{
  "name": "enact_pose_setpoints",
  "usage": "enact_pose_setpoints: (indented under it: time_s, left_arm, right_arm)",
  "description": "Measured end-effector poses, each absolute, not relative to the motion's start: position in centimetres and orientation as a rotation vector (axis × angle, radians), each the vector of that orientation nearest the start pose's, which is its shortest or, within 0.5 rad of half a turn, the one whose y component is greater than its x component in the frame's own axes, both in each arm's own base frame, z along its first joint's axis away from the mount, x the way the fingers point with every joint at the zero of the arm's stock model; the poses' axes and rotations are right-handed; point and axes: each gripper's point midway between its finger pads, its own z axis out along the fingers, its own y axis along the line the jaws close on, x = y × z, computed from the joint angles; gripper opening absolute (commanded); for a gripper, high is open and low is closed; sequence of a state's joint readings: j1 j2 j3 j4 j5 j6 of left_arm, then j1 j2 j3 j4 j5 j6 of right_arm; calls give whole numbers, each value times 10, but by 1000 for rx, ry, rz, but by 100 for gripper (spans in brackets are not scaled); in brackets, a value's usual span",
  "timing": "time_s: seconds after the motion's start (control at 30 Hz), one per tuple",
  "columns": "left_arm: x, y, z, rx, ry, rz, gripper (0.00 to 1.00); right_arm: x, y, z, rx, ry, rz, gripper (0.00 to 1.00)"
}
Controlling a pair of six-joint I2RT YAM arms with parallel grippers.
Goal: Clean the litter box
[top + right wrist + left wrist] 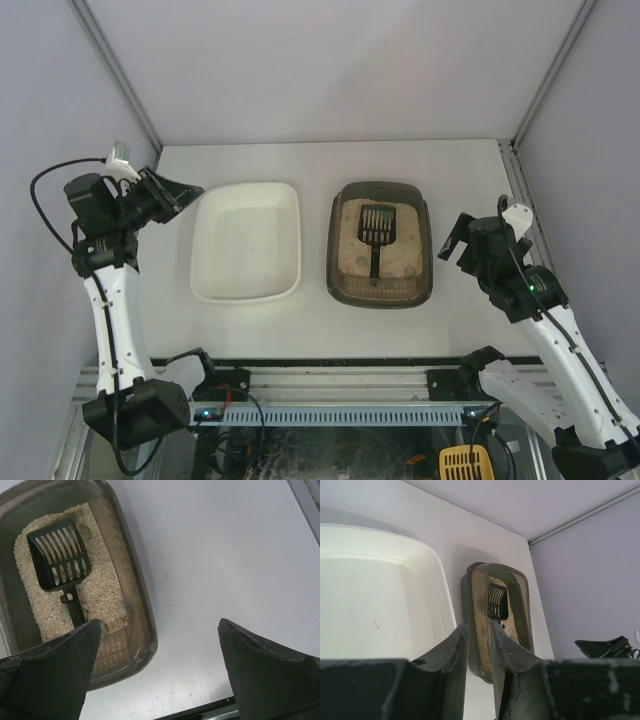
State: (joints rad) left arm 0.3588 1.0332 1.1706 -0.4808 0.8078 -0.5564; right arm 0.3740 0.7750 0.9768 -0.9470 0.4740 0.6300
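Observation:
The litter box (pixel 380 297), a dark grey-brown tray of beige litter, sits right of centre on the table. A black slotted scoop (pixel 377 228) lies in the litter with its handle toward the near edge. A few pale lumps (pixel 122 609) show in the litter beside the scoop (pixel 60 560). My right gripper (pixel 452 240) hovers just right of the box with its jaws wide open and empty (pixel 159 625), above bare table by the box's near right corner (pixel 145 630). My left gripper (pixel 190 195) is raised at the far left. Its jaws (pixel 478 625) are a narrow gap apart with nothing between them.
A plain white tray (pixel 245 293) stands left of the litter box, just below and right of my left gripper. Grey walls close in the table on the left, back and right. A metal rail (pixel 340 380) with cables runs along the near edge.

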Motion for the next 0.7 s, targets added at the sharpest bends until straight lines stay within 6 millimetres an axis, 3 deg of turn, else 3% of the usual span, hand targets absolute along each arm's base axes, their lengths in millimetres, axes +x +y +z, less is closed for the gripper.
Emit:
enact_pose_setpoints:
  time_s: [0.17,0.33,0.53,0.67,0.7]
  left_arm:
    - [308,-36,341,-311,1873,-898,28]
    - [307,-35,342,-310,1869,-894,28]
    - [308,-35,341,-314,1873,-896,30]
    - [316,-35,333,-318,1933,-875,49]
    - [321,-39,333,-297,1963,-856,64]
  right_arm:
    - [221,32,215,503,2180,43,100]
    - [215,55,240,374,2083,270,99]
    - [206,78,246,241,2057,440,88]
    - [219,97,225,217,2164,488,83]
    - [226,105,218,212,2198,509,80]
